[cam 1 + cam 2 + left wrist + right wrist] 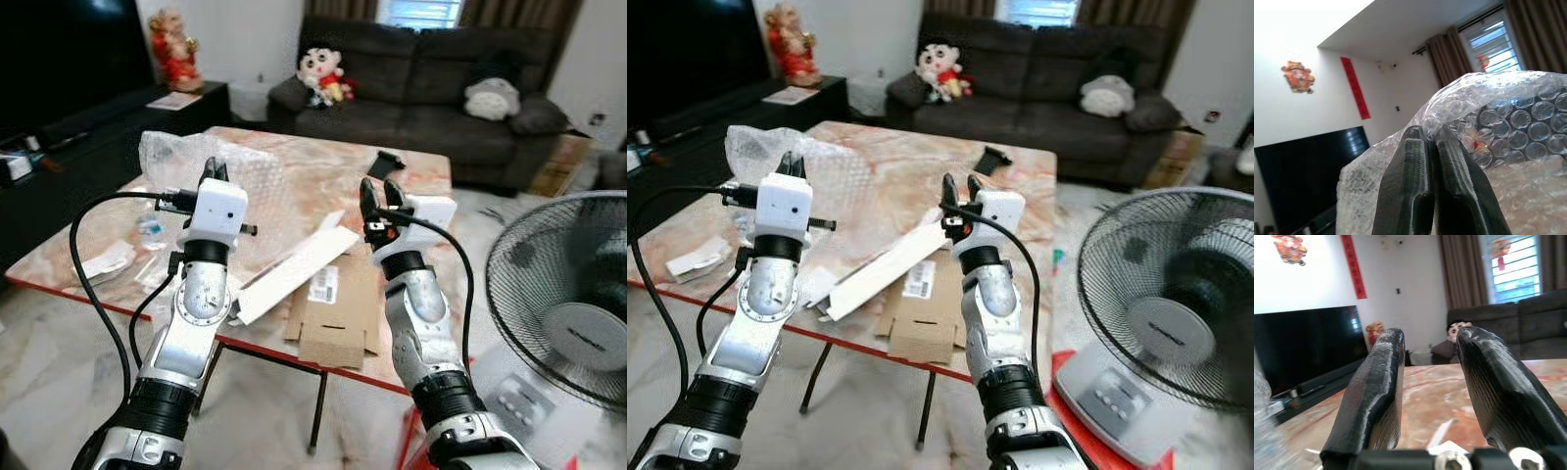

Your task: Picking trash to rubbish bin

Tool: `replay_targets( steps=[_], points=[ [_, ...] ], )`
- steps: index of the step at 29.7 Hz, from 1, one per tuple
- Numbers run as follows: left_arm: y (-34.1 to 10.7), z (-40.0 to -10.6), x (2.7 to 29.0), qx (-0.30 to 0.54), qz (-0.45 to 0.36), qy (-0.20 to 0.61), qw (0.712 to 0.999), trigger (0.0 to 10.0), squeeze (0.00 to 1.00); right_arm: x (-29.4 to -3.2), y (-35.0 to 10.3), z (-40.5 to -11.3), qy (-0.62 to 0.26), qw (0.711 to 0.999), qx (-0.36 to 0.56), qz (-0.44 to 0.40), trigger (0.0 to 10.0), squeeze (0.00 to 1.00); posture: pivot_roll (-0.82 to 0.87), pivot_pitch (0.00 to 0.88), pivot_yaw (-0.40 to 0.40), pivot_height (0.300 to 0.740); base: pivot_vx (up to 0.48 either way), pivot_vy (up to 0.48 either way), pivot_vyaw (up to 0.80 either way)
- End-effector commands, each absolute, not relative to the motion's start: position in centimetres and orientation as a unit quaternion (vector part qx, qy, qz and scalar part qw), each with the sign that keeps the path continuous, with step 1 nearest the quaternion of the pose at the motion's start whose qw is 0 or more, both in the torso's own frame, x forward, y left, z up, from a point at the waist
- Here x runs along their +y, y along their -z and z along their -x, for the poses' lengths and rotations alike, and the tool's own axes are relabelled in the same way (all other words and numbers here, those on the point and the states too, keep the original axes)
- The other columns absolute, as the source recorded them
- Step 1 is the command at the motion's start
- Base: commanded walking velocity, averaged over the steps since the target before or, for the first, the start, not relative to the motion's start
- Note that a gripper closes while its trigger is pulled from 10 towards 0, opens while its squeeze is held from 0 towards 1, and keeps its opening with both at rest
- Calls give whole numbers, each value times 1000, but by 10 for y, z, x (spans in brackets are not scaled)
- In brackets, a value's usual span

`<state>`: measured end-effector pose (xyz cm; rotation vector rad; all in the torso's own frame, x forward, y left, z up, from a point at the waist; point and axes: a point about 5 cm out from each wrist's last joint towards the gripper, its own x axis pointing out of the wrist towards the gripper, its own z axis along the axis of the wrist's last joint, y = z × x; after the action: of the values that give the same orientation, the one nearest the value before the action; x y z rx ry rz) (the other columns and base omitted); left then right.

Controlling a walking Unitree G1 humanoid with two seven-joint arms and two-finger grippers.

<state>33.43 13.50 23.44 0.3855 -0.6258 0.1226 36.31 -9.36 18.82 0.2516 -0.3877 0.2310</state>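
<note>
left gripper (pixel 215 172), left of centre, is pinched narrow on bubble wrap (pixel 171 157) over the marble table (pixel 294 157), its tips half hidden. right gripper (pixel 378 194) stands parted, empty.

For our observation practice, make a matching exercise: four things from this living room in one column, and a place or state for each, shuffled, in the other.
1. left hand
2. right hand
3. flattened cardboard box
4. standing fan

A. open, holding nothing
B. on the floor, right of the table
C. shut on the bubble wrap
D. at the table's near edge

Pairs: 1-C, 2-A, 3-D, 4-B
</note>
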Motion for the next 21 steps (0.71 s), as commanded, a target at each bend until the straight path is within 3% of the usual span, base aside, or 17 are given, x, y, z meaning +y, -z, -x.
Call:
replay_targets(
  steps=[1, 21],
  points=[
    [-242, -333, 133, -319, -197, -58, 925, 10000, 0, -92, -196, -364, -116, 964, -203, -126, 10000, 0, -18, 0, -30, 740, 0, 0, 0],
    [-244, -332, 133, -321, -199, -57, 924, 10000, 0, -93, -194, -364, -112, 965, -195, -139, 10000, 0, -19, 9, -31, 740, 0, 0, 0]
  ],
)
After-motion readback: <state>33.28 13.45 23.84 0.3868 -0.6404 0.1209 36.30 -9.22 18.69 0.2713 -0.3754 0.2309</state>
